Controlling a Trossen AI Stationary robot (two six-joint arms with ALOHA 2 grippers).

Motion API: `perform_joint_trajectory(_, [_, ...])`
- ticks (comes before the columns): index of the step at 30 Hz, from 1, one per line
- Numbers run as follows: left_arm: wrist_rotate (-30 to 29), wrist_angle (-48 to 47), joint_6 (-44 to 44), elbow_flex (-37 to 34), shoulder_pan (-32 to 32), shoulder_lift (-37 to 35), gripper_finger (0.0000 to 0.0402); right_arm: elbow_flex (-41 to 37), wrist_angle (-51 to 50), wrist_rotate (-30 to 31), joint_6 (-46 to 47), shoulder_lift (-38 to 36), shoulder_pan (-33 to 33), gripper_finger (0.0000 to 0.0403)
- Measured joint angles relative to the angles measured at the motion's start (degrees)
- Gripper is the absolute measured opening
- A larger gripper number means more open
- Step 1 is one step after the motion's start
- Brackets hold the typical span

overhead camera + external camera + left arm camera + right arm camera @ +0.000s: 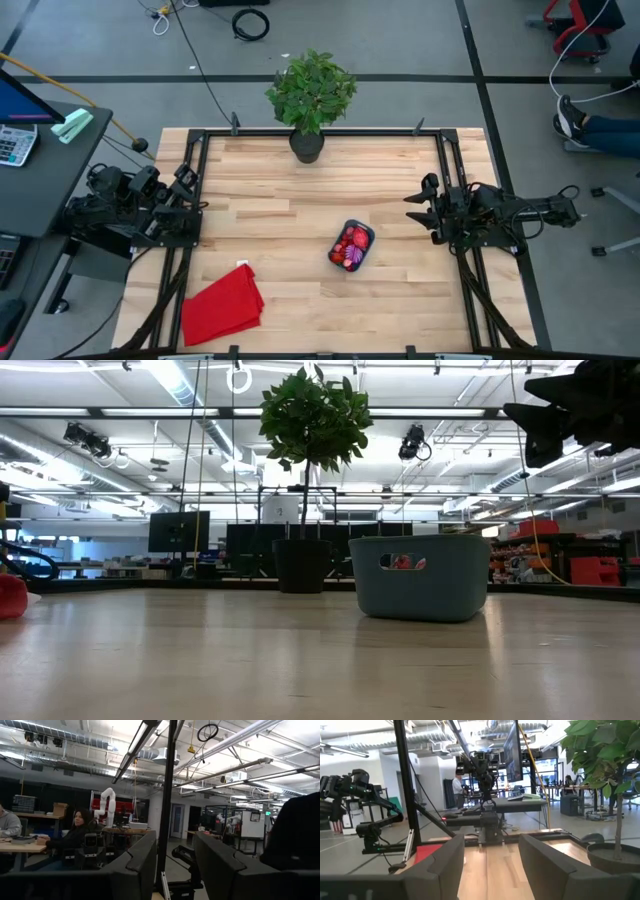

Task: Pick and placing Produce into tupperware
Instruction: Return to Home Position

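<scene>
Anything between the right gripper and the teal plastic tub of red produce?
Nothing visible: bare wooden table lies between the right gripper, jaws open, and the teal plastic tub of red produce. Black plant pot and red cloth sit off that line. Left gripper waits at the left edge.

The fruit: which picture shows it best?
The high view: it looks down into the tub onto the fruit. The low view shows only a red bit through the handle hole. Wrist views show none.

Matt plastic tupperware (420,585); smooth, faintly glossy wood table (300,200); red cloth (222,305).
</scene>
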Motion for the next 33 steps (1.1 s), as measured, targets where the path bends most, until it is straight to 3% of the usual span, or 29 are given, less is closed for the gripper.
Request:
perform_joint_trajectory(6, [-0.08,-2.91,11.75,-0.04,0.01,0.00,0.0142,0.01,0.01,0.00,0.01,0.00,0.00,0.0198])
perform_joint_trajectory(14, [-1.79,-16.22,11.56,-0.09,0.00,0.03,0.0153,0.01,0.01,0.00,0.02,0.00,-0.01,0.0198])
perform_joint_trajectory(21, [-3.22,-14.19,13.85,-2.30,0.01,-0.51,0.0146,0.03,0.01,0.00,0.02,0.00,-0.02,0.0198])
perform_joint_trajectory(33, [-3.24,1.53,12.10,-12.25,0.01,-0.47,0.0160,0.05,-0.42,0.02,0.04,0.00,-0.01,0.0198])
